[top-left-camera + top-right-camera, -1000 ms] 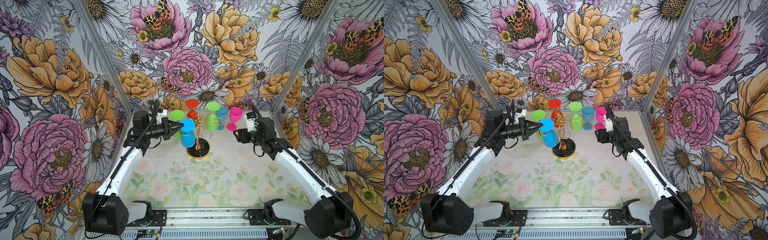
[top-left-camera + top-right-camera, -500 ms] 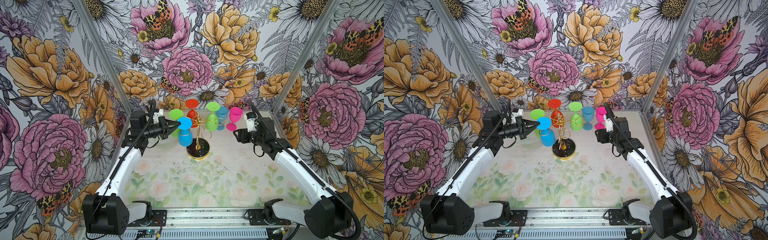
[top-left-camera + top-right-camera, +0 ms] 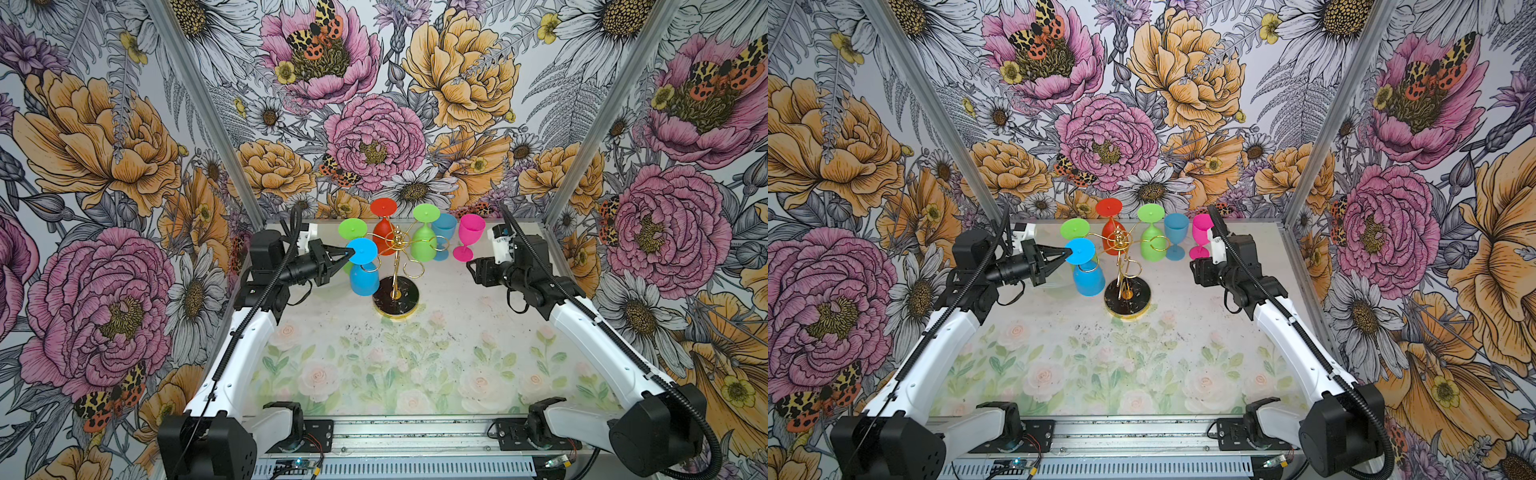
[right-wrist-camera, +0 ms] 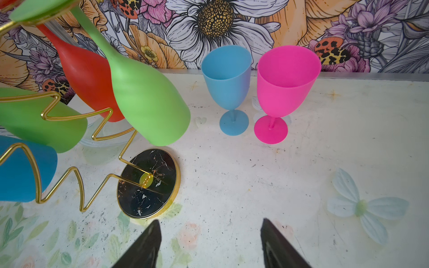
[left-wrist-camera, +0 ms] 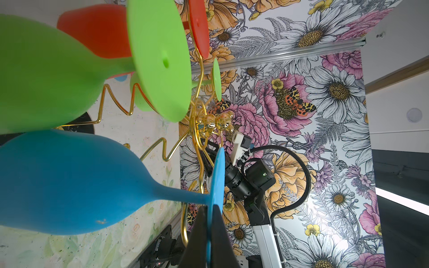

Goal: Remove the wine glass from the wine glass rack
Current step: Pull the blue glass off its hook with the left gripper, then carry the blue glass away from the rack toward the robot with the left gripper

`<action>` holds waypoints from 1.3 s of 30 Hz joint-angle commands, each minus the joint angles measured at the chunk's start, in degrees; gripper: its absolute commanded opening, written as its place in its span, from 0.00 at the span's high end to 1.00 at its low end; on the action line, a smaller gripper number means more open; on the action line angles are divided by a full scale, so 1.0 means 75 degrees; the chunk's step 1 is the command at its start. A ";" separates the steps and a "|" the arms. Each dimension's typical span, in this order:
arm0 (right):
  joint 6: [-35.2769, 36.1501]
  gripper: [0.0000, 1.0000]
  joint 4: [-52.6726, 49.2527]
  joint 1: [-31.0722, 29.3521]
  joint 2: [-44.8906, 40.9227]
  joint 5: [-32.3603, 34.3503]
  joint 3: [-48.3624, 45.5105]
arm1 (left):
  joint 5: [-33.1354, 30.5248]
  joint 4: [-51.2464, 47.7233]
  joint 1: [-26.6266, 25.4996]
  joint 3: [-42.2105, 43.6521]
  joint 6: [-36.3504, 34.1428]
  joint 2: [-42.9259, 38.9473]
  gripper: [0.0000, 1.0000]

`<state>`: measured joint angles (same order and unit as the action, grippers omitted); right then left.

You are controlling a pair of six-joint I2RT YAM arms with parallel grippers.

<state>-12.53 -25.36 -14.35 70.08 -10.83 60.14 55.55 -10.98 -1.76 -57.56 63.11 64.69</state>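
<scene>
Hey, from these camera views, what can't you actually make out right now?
Blue wine glass: whether its foot is clear of the wine glass rack arm; in both top views the foot covers the wire.
Green glass beside it: bowl mostly hidden behind the blue glass in both top views.
Right tool: fingers too small and dark to separate in both top views; right wrist view's edge cuts off all but the tips.
</scene>
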 commanded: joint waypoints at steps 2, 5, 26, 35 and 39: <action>-0.0027 0.32 0.0207 -0.0044 -0.0244 -0.0130 -0.0041 | -0.0051 -0.0106 0.0175 0.0186 -0.0051 -0.0310 1.00; -0.0039 0.32 0.0210 -0.0036 -0.0265 -0.0147 -0.0049 | 0.0058 -0.0156 0.0222 0.0233 -0.0104 -0.0415 1.00; -0.0342 0.32 0.0201 -0.0039 -0.0354 -0.0446 -0.0102 | 0.1364 -0.1137 0.0701 0.1213 -0.1411 -0.2116 1.00; -0.0671 0.32 0.0172 -0.0043 -0.0541 -0.0529 -0.0482 | 0.0896 -0.1548 -0.1164 0.0765 -0.2516 -0.2166 1.00; -0.0698 0.31 0.0059 -0.0034 -0.0427 -0.0966 -0.0529 | 0.0247 -0.2139 -0.2256 0.0289 -0.3408 -0.1941 1.00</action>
<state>-16.93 -24.64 -14.35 67.55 -15.16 56.42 61.21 -24.34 -15.62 -52.21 44.66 49.76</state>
